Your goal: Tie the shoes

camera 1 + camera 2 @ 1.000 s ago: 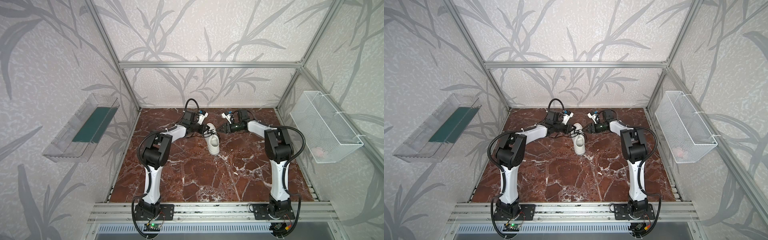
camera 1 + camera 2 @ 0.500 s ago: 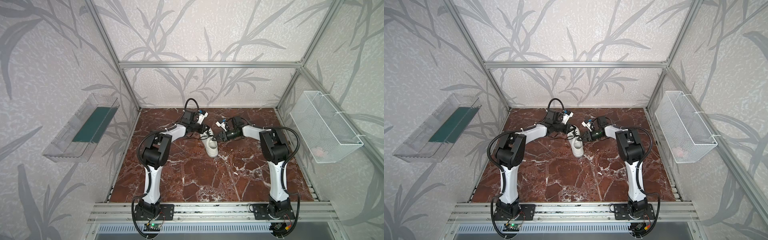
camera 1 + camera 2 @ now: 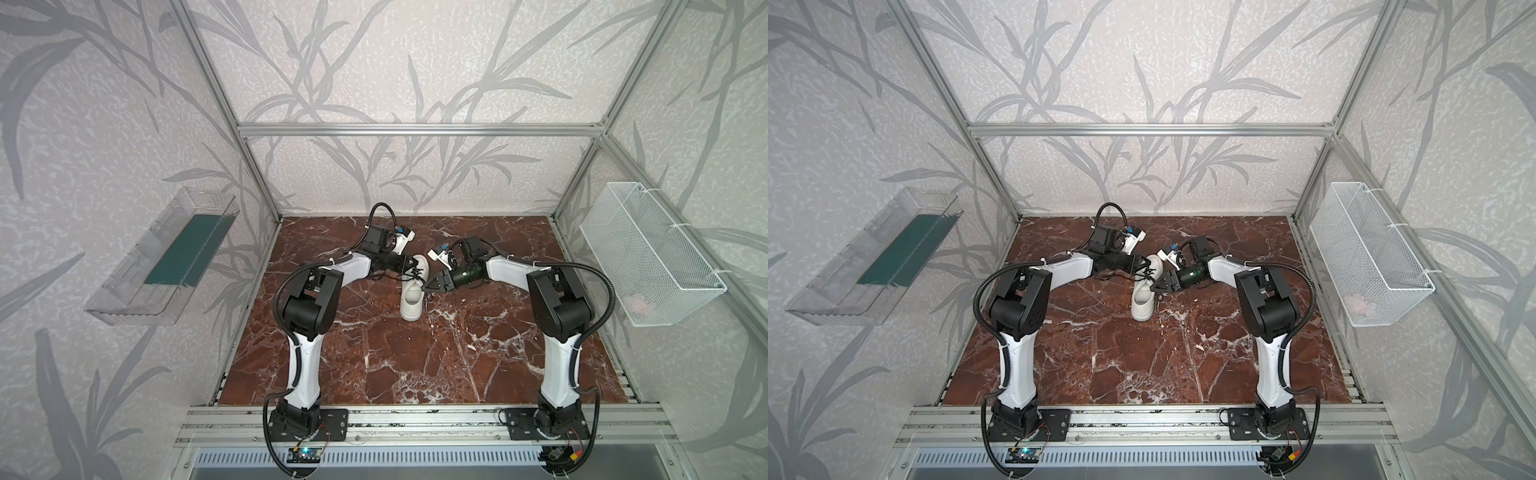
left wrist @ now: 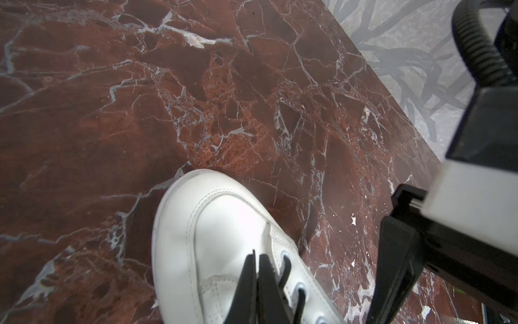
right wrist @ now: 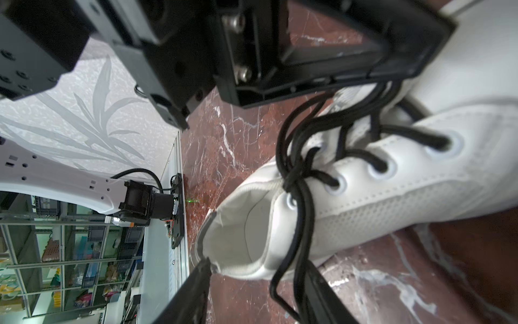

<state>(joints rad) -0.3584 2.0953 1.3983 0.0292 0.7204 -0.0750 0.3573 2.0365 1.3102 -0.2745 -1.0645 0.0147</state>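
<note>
The shoe (image 3: 412, 296) (image 3: 1143, 302), a white low-top sneaker, lies on the red marble floor with its toe toward the back wall. Its black laces (image 5: 301, 157) are bunched at the top eyelets, and several strands rise to my left gripper (image 3: 414, 264) (image 4: 256, 256). That gripper is shut over the tongue, and the strands look held in it. My right gripper (image 3: 425, 287) (image 5: 258, 280) stands open at the shoe's right side by the collar. A hanging lace loop (image 5: 283, 280) dangles between its fingers (image 5: 196, 283), apart from the pads.
A clear plastic bin (image 3: 166, 257) hangs on the left wall. A white wire basket (image 3: 648, 253) hangs on the right wall. Aluminium frame posts and the back wall close in the marble floor (image 3: 415, 365). Both arms meet over the shoe near the back.
My right gripper has swung left and down from right of the shoe's toe to beside its collar, and its jaws have narrowed slightly. The left gripper has stayed shut at the shoe.
</note>
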